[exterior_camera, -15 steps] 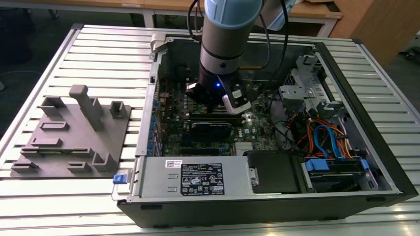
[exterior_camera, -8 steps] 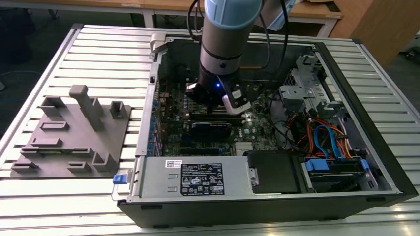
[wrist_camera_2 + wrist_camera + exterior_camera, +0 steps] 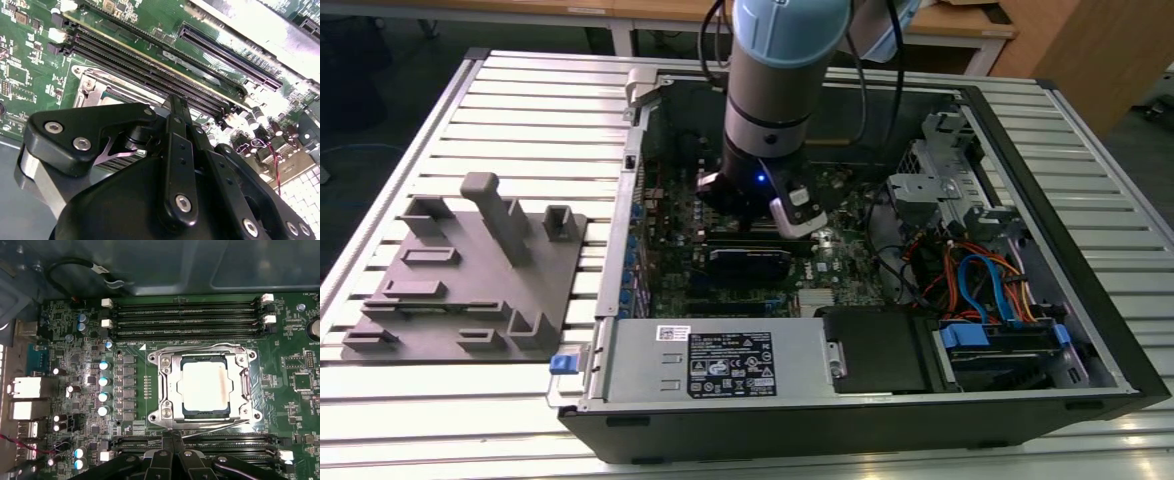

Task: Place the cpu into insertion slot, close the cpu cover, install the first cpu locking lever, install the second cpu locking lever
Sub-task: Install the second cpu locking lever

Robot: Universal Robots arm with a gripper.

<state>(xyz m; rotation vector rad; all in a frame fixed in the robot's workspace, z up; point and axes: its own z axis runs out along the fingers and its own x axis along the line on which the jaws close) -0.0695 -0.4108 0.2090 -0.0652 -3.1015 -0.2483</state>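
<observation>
The cpu (image 3: 207, 388) sits flat in the insertion slot (image 3: 246, 386) on the green circuit board (image 3: 295, 405), its pale metal top showing through the window of the cpu cover (image 3: 169, 385), which lies closed down over it. Thin wire levers (image 3: 220, 345) run along the frame's edges, one curving across the side nearest the upper memory slots (image 3: 185, 316), another slanting along the opposite side. The gripper (image 3: 172, 441) hangs just beside that second side of the socket, its two black fingers (image 3: 176, 444) pressed together with nothing between them, tips close to the slanting lever and over the row of memory slots there. In the second wrist view the same fingers (image 3: 176, 107) point down toward the socket's silvery corner (image 3: 89, 82), next to long black memory slots (image 3: 150, 65). In the exterior view the arm (image 3: 771, 90) reaches straight down into the open computer case (image 3: 881, 425), which lies on its side on a slatted metal table (image 3: 494, 90). A grey power supply box (image 3: 707, 365) fills the case's near edge, with blue and orange cables (image 3: 981, 280) toward the exterior view's right. A grey fixture plate (image 3: 467, 275) with upright pegs rests on the table toward the exterior view's left, well apart from the case's interior.
</observation>
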